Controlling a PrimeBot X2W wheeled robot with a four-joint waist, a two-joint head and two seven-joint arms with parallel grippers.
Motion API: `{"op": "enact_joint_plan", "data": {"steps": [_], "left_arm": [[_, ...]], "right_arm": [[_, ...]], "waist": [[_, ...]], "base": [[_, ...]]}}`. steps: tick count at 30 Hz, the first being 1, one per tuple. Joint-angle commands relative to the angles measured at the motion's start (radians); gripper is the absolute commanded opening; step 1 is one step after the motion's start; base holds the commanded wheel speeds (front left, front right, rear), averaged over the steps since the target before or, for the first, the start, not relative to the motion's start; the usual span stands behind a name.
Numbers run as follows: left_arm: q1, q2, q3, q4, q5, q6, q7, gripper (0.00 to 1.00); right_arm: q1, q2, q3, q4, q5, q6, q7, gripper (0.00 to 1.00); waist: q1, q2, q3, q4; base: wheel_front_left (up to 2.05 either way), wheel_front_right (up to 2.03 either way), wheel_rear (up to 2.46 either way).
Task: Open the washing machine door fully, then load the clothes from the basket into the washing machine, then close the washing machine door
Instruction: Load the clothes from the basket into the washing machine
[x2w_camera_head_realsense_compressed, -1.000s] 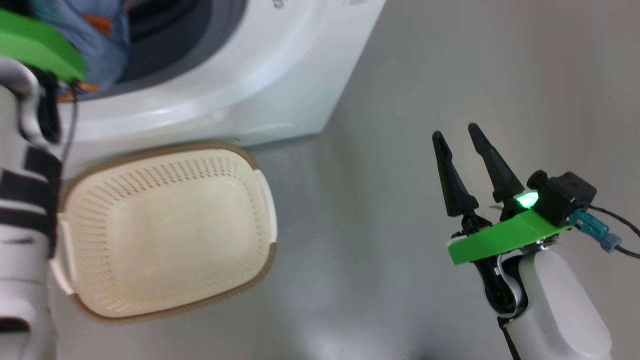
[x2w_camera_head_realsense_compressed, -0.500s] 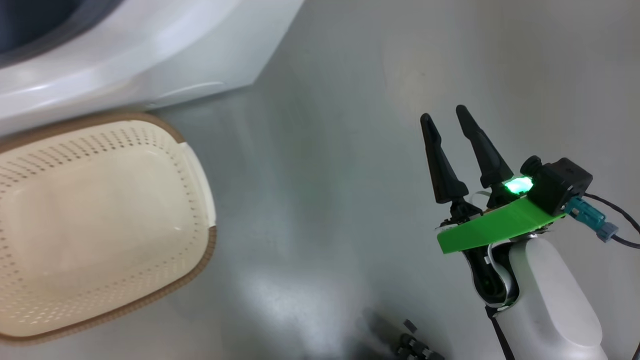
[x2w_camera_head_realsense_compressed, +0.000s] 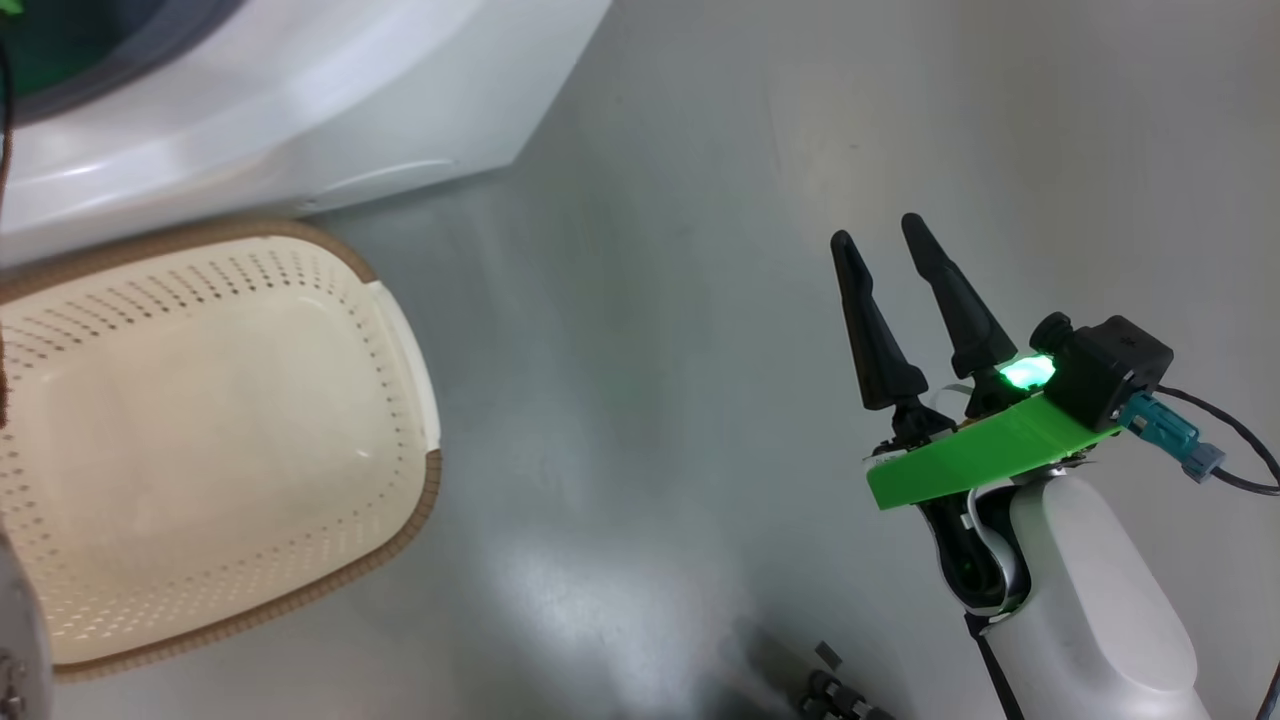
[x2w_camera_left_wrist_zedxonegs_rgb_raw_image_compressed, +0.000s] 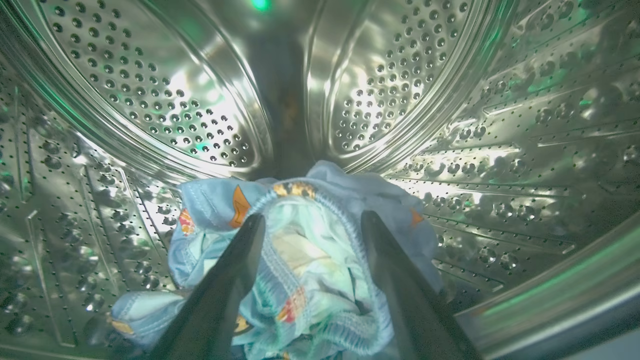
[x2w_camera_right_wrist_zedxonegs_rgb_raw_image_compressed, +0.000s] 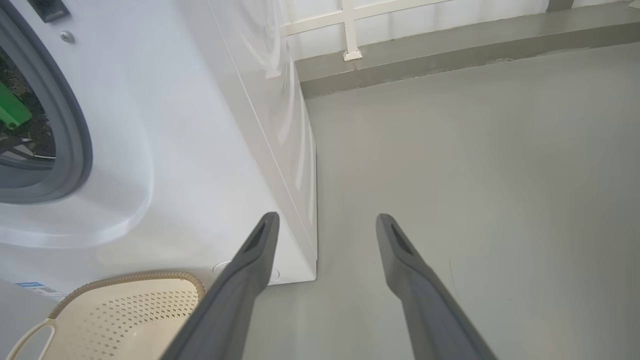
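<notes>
Where my head looks down, the basket sits on the floor just before the machine, and my right claw hangs spread over the floor, well apart from both. At my left wrist, my left claw is spread inside the drum, the clothes heaped between its fingers. At my right wrist, spread fingers point past the machine's corner

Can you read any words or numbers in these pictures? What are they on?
None can be read.
Blue label sticker on the washing machine: print too small and blurred.
Clothes in the drum: orange-brown patterns, no letters to make out.
</notes>
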Motion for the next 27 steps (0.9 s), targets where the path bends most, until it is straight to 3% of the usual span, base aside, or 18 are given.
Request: {"op": "enact_joint_plan", "data": {"steps": [1, 10, 27], "left_arm": [[0.009, 0.026, 0.010, -0.020, -0.002, 0.002, -0.003, 1.00], [0.144, -0.004, 0.039, -0.082, -0.011, -0.012, -0.003, 1.00], [0.519, -0.080, 0.093, -0.307, -0.015, -0.066, -0.003, 1.00]], "right_arm": [[0.000, 0.001, 0.017, -0.015, -0.013, 0.002, -0.005, 1.00], [0.005, -0.002, 0.008, 0.004, -0.037, 0.002, -0.005, 1.00], [0.070, -0.066, -0.002, 0.036, -0.044, 0.002, -0.005, 1.00]], "waist": [[0.0000, 0.0000, -0.030, 0.025], [0.0000, 0.0000, -0.139, 0.076], [0.0000, 0.0000, -0.377, 0.205]], "base": [[0.00, 0.00, 0.00], [0.00, 0.00, 0.00], [0.00, 0.00, 0.00]]}}
